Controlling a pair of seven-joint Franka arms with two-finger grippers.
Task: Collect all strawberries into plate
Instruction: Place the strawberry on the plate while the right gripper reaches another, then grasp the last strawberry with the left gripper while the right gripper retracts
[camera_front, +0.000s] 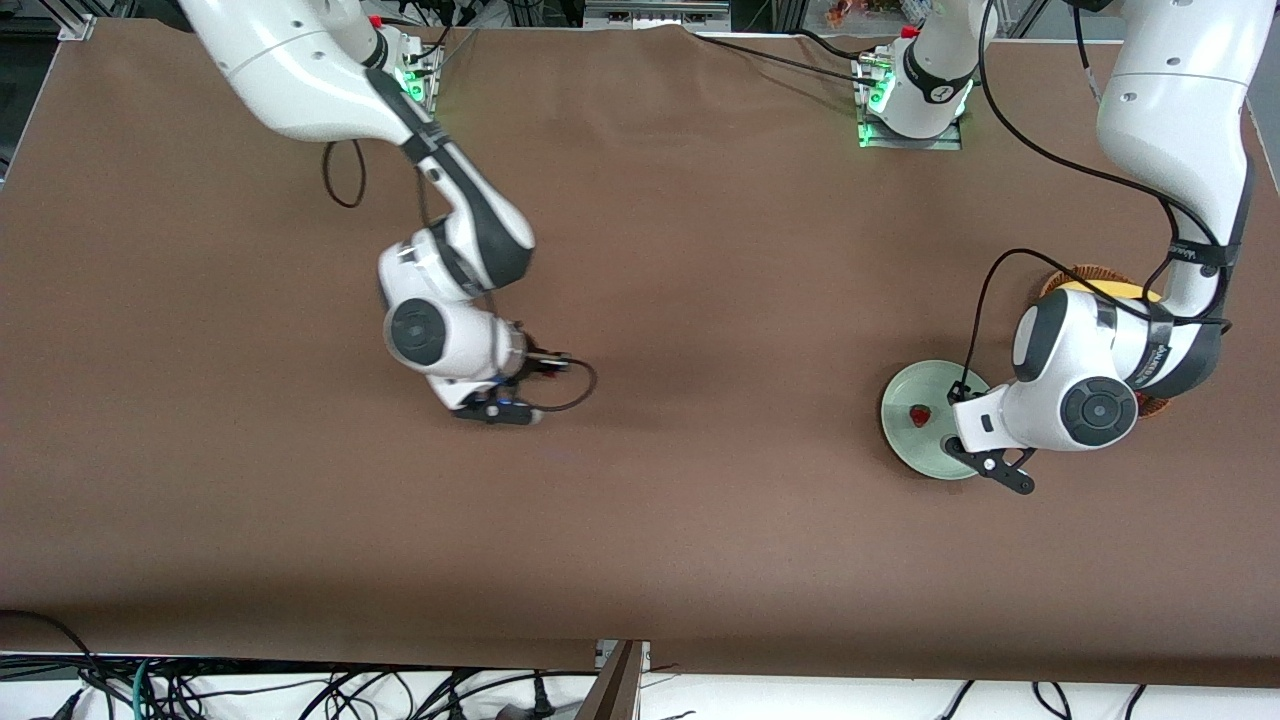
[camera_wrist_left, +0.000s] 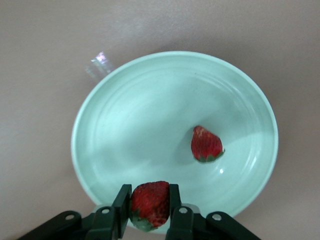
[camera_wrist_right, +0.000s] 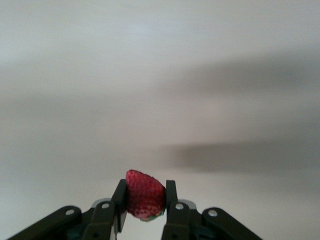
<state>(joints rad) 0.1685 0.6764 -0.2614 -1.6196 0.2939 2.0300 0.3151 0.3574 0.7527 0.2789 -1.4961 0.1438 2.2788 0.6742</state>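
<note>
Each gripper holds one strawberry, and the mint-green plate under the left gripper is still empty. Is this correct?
Not quite. The plate is not empty: one strawberry already lies in it, as the left wrist view shows. The rest holds: the left gripper and the right gripper each hold one strawberry.

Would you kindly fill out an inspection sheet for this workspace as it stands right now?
Surface: brown table, mostly bare.
Job's things: mint plate toward the left arm's end, one strawberry lying in it; second strawberry and third strawberry are held.
Clutter: woven basket with something yellow, beside the plate, largely hidden by the left arm.
Grippers: left tool shut on the second strawberry over the plate's rim; right tool shut on the third strawberry, low over bare table.
Cables: black arm cables.
Surroundings: loose wires below the table's near edge.
</note>
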